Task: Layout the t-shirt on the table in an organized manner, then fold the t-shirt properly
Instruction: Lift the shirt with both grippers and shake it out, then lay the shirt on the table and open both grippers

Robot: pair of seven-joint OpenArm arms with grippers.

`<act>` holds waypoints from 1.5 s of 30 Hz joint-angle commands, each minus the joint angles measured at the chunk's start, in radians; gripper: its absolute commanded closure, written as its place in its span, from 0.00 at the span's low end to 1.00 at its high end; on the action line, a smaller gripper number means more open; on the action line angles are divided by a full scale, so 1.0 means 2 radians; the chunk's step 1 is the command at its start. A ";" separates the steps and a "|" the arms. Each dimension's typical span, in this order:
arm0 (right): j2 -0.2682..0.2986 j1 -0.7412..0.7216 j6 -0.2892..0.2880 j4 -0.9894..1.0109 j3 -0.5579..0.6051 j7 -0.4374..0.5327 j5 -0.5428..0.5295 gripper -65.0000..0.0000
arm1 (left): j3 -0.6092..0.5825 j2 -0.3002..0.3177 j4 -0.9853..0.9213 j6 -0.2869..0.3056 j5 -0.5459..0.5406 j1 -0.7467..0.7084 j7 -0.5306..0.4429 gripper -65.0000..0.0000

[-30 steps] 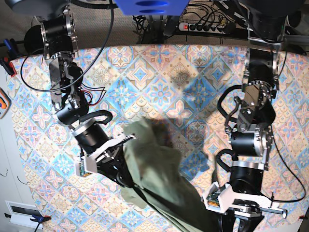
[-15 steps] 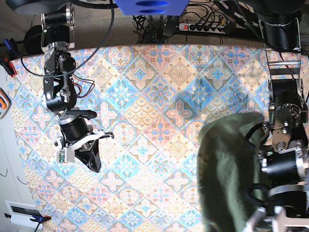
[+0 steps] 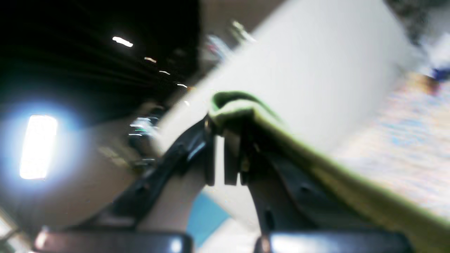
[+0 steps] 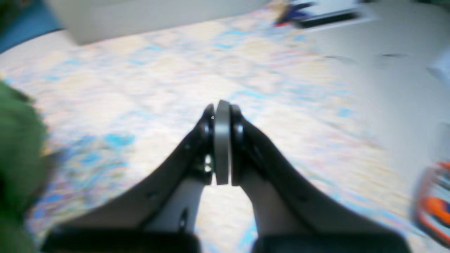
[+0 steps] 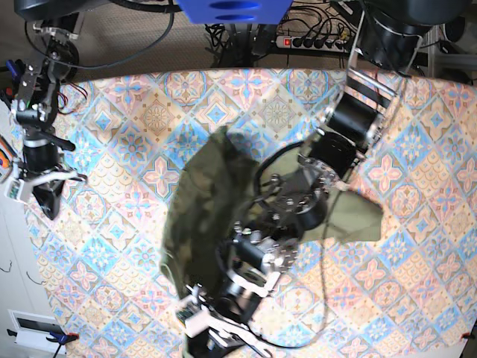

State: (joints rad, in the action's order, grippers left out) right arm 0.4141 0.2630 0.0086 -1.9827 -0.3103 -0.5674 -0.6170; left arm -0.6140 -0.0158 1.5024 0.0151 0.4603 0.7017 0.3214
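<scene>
The olive-green t-shirt (image 5: 197,201) hangs stretched and motion-blurred over the middle of the table (image 5: 134,97), with one part trailing to the right (image 5: 358,216). My left gripper (image 3: 226,123) is shut on a bunched edge of the t-shirt (image 3: 316,165). In the base view the left arm reaches across to the front centre, where the left gripper (image 5: 212,343) is held high. My right gripper (image 4: 222,112) is shut with nothing in it, over bare table (image 4: 140,88), and the t-shirt (image 4: 17,140) lies off to its left. In the base view the right gripper (image 5: 43,203) is at the table's left edge.
A power strip (image 5: 313,41) and cables lie beyond the table's far edge. An orange object (image 4: 436,207) sits just off the table's left side (image 5: 4,160). A white box (image 5: 30,324) is on the floor at the lower left.
The left arm has swung the shirt from the right side across to the middle and front. The right arm, in the shirt a second ago, has withdrawn to the left edge, shut and empty.
</scene>
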 commanded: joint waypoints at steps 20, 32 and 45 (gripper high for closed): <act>0.005 0.035 -0.150 -0.007 0.049 0.013 -0.003 0.75 | -0.028 -0.071 -0.248 -0.014 0.152 0.015 -0.049 0.72; 0.005 0.025 -0.150 -0.007 0.093 -0.017 -0.003 0.74 | -0.030 -0.071 -0.386 -0.158 0.158 0.127 -0.109 0.69; 0.007 -0.072 -0.150 0.027 0.110 -0.084 -0.003 0.62 | -0.027 0.056 0.003 -0.097 0.136 -0.131 0.067 0.69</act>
State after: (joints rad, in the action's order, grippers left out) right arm 0.4175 0.1307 -0.2886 -1.9190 -0.0875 -0.7475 -0.6151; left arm -0.6758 0.1040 1.4925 -0.1577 0.7158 0.4061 0.4812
